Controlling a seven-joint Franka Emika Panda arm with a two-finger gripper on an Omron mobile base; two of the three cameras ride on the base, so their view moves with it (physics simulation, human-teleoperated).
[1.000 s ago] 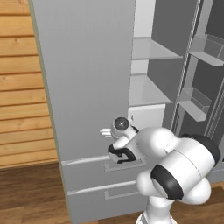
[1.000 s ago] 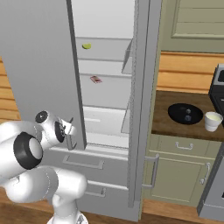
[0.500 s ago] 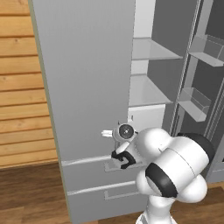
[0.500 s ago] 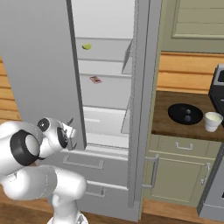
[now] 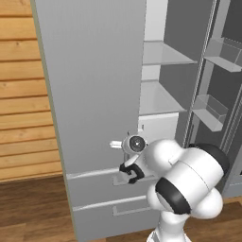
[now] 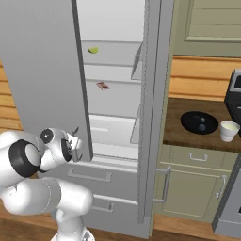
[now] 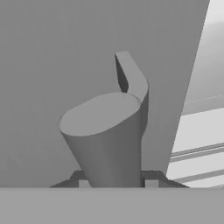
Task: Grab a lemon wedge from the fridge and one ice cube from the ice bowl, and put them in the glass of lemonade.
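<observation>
The fridge point(image 6: 155, 94) stands with the right door swung open and the left door shut. My gripper point(image 7: 114, 181) is at the free edge of the left door point(image 5: 94, 94), level with the lowest shelf, and the door's bar handle point(image 7: 105, 131) sits tight between its two tips. From the base the gripper point(image 6: 77, 143) shows against the door edge. The lemon wedge point(image 6: 93, 49) lies on an upper shelf. On the counter to the right sit the black ice bowl point(image 6: 199, 122), holding small ice cubes point(image 6: 202, 126), and the glass of lemonade point(image 6: 229, 130).
A flat reddish-brown bar point(image 6: 102, 85) lies on the shelf below the wedge. The right door point(image 5: 222, 85) carries clear bins. Two grey drawers point(image 5: 104, 189) close the fridge's bottom. Green cabinets point(image 6: 193, 183) stand under the counter, and wood planks point(image 5: 23, 118) line the wall.
The jaws have closed in around the door handle. The hand has edged slightly toward the door; nothing in the fridge or on the counter has moved.
</observation>
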